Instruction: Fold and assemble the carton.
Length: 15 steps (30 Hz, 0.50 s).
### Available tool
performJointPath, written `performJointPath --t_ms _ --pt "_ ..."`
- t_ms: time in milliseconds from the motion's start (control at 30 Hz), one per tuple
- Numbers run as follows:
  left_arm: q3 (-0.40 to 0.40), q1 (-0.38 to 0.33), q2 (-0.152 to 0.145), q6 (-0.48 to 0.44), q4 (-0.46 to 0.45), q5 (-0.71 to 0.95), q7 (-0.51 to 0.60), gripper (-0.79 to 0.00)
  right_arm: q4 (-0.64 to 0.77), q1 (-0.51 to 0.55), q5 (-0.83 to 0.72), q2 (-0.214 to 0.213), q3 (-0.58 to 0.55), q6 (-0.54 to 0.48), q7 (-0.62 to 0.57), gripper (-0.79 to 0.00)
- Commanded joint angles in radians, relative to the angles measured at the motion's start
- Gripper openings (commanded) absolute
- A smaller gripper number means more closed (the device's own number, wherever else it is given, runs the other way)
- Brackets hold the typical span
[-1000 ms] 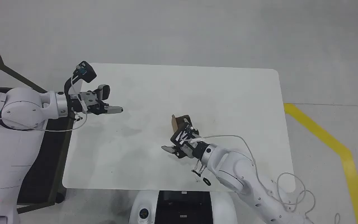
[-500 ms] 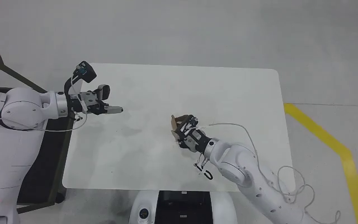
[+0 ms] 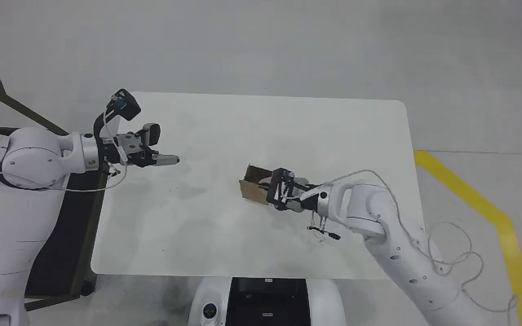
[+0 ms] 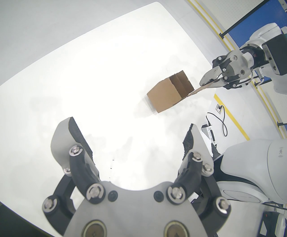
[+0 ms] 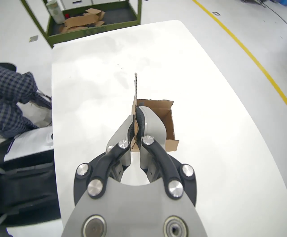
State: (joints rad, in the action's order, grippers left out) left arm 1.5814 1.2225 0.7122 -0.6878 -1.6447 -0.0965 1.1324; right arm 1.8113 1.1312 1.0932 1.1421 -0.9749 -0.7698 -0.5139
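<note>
right gripper (image 5: 135, 123) is clamped narrow on an edge-on cardboard flap of the carton (image 5: 157, 104), one finger pad (image 5: 140, 116) reaching into the carton's open mouth and the other outside the wall. seen from above, the carton (image 3: 254, 183) rests on the white table (image 3: 326, 122) around its middle, a little toward the robot, with the right gripper (image 3: 277, 190) touching its right side. in the left wrist view the brown carton (image 4: 167, 96) shows bare cardboard walls inside, and the flap runs out to the right gripper (image 4: 209, 82). left gripper (image 4: 132, 130) hangs wide with nothing between its fingers, over the table's left part (image 3: 167, 160), well apart from the carton. past the table's far end, a green cart (image 5: 94, 30) holds flattened cardboard pieces (image 5: 83, 19) and a grey can (image 5: 53, 11).
</note>
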Motion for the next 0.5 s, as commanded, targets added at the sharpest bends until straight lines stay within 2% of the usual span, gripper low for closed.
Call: performJointPath --t_ms 0,133,267,467 --pt "0.000 0.000 0.000 0.000 0.000 0.000 0.000 0.000 -0.039 -0.027 -0.014 -0.002 -0.009 -0.095 0.038 -0.785" --pt "0.000 0.000 0.000 0.000 0.000 0.000 0.000 0.000 -0.132 -0.091 -0.001 -0.006 -0.003 -0.243 0.090 -0.785" --pt "0.000 0.000 0.000 0.000 0.000 0.000 0.000 0.000 -0.188 -0.163 0.013 -0.014 0.069 -0.243 0.105 -0.785" --pt "0.000 0.000 0.000 0.000 0.000 0.000 0.000 0.000 -0.273 -0.297 0.062 -0.033 0.180 -0.243 0.194 -0.785"
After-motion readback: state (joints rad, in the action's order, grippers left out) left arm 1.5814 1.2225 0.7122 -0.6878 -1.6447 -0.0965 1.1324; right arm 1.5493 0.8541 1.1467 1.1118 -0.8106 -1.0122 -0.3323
